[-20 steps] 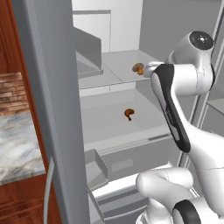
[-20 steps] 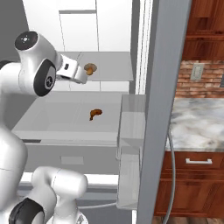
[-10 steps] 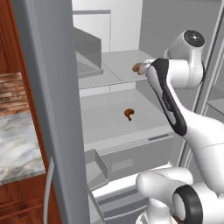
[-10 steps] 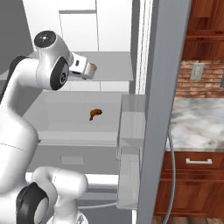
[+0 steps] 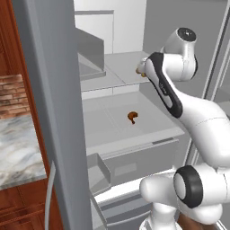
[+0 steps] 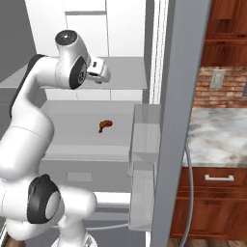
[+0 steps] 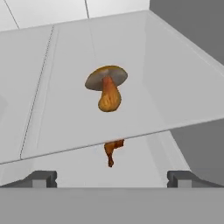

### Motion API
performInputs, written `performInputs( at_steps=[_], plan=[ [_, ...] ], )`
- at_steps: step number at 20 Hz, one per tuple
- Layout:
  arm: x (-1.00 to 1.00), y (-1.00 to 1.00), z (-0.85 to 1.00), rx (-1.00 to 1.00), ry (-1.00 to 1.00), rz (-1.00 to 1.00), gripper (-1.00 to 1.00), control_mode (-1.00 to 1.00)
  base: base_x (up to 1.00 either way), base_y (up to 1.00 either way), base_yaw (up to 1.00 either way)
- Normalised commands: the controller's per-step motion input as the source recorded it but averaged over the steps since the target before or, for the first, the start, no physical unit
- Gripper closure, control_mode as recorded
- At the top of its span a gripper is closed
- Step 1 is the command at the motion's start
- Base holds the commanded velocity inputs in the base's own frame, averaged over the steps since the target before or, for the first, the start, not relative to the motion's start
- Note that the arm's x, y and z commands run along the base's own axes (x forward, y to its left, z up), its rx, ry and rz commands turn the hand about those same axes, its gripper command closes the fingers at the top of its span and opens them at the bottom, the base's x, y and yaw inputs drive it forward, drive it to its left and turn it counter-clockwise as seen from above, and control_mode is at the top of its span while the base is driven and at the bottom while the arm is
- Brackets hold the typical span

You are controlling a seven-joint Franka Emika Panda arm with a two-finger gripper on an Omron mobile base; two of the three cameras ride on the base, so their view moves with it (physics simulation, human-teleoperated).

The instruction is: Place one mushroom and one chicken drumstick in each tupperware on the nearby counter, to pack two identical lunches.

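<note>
Arm swung further toward upper fridge shelf [image 7: 175, 78] since earlier frame. Tool [image 7: 112, 177] spread wide, empty. Mushroom [image 7: 106, 87] on shelf straight ahead, apart from fingertips [image 7: 41, 178]. Drumstick [image 7: 112, 151] below, on lower shelf [image 5: 112, 121].

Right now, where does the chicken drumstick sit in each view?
Left base view: chicken drumstick, centre, on the lower fridge shelf.
Right base view, left of centre, same shelf.
Hand view, low centre, beneath the mushroom.
Shared landmark: that shelf.
</note>
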Motion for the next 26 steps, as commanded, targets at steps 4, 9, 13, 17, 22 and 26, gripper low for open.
performInputs(
  at_steps=[4,9,13,17,22,26],
  plan=[
    [0.60,0.00,-0.22,0.00,0.00,0.00,-1.00,-1.00,0.00,0.00,0.00],
    [0.50,0.00,-0.25,0.00,0.00,0.00,-1.00,-1.00,0.00,0.00,0.00],
    [0.48,0.00,-0.20,0.00,0.00,0.00,-1.00,-1.00,0.00,0.00,0.00],
    [0.46,0.00,-0.11,0.00,0.00,0.00,-1.00,-1.00,0.00,0.00,0.00],
    [0.40,0.00,-0.07,0.00,0.00,0.00,-1.00,-1.00,0.00,0.00,0.00],
    [0.35,0.00,-0.08,0.00,0.00,0.00,-1.00,-1.00,0.00,0.00,0.00]
  ],
)
